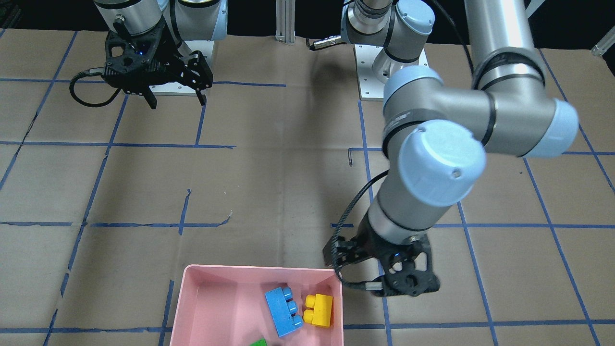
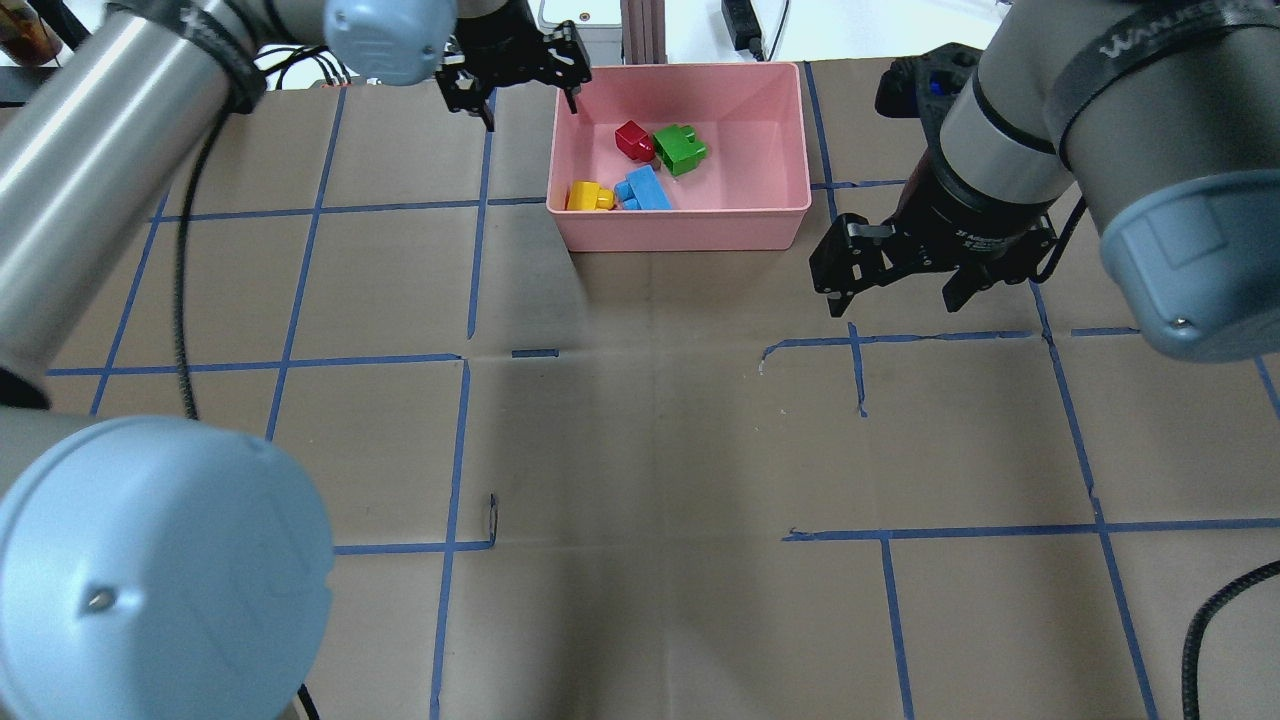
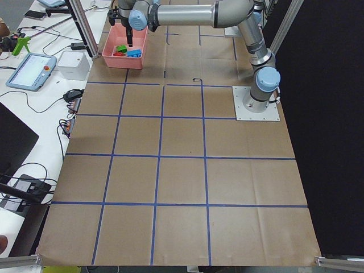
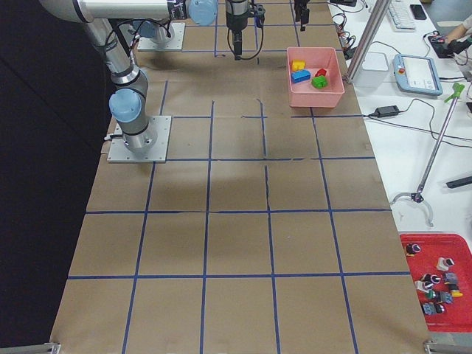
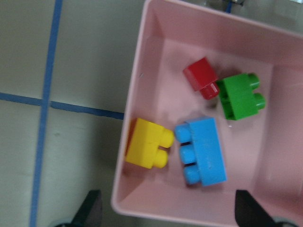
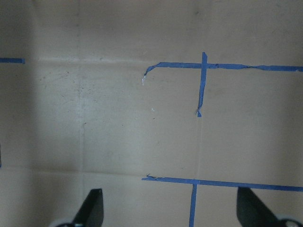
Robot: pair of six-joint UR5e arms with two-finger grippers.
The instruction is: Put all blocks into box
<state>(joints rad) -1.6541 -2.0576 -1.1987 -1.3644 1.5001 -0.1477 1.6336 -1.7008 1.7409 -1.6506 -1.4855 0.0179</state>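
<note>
The pink box (image 2: pixel 760 150) stands at the table's far middle. All four blocks lie inside it: red (image 2: pixel 633 140), green (image 2: pixel 680 148), blue (image 2: pixel 642 188) and yellow (image 2: pixel 590 196). My left gripper (image 2: pixel 530 110) hangs over the box's left rim, open and empty. Its wrist view shows the box (image 5: pixel 142 85) with the red (image 5: pixel 201 75), green (image 5: pixel 240 94), blue (image 5: pixel 203 151) and yellow (image 5: pixel 147 149) blocks below. My right gripper (image 2: pixel 893 302) is open and empty above bare table, to the right of the box and nearer to me. Its wrist view (image 6: pixel 170 210) shows only taped cardboard.
Blue tape lines cross the brown cardboard tabletop (image 2: pixel 640 450). An aluminium post (image 2: pixel 640 30) stands just behind the box. A side bench holds a tablet (image 3: pixel 31 71) and a white unit (image 3: pixel 73 64). A red parts tray (image 4: pixel 435 280) lies off the table.
</note>
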